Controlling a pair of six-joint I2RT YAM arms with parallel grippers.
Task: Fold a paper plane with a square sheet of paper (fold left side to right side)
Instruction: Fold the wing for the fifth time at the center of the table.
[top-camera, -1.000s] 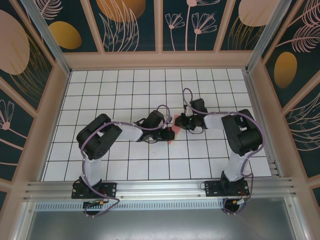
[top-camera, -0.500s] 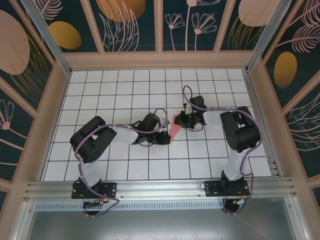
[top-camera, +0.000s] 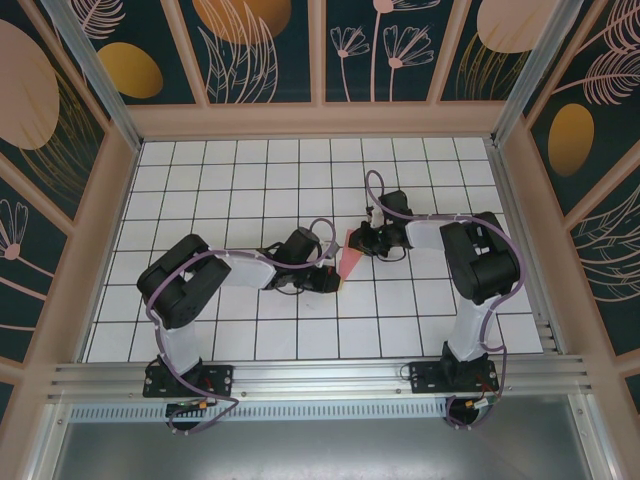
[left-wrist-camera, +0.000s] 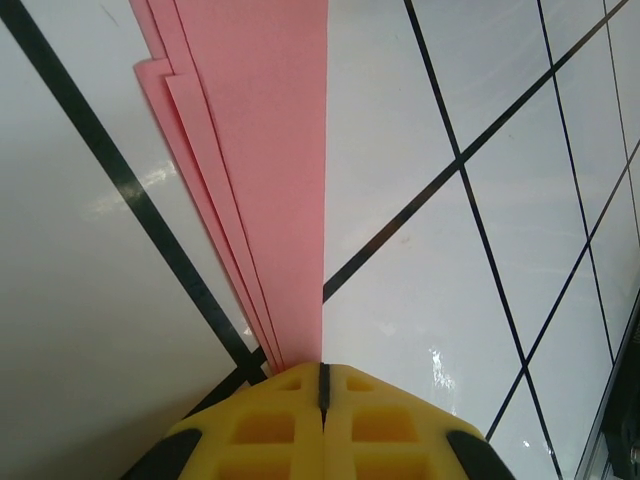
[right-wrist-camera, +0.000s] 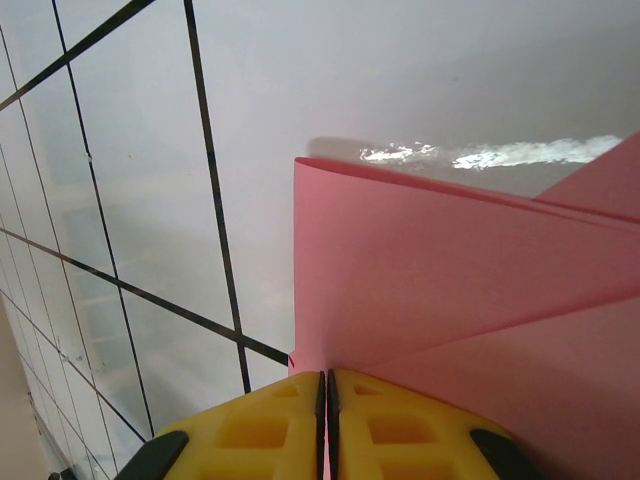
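Pink paper plane (top-camera: 352, 262) lies on the tabletop (top-camera: 250, 180). The left claw (top-camera: 335, 280) presses down on its tip and the right claw (top-camera: 358, 240) on its wide end. The left claw has slid along the paper, pressing the crease, while the right stayed put.

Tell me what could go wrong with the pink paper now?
The left gripper and right gripper each press down on an end of the folded pink paper. If they pull apart, it might tear. Its layers by the left gripper are fanned out, not lined up, so pressing now could set a crooked crease.
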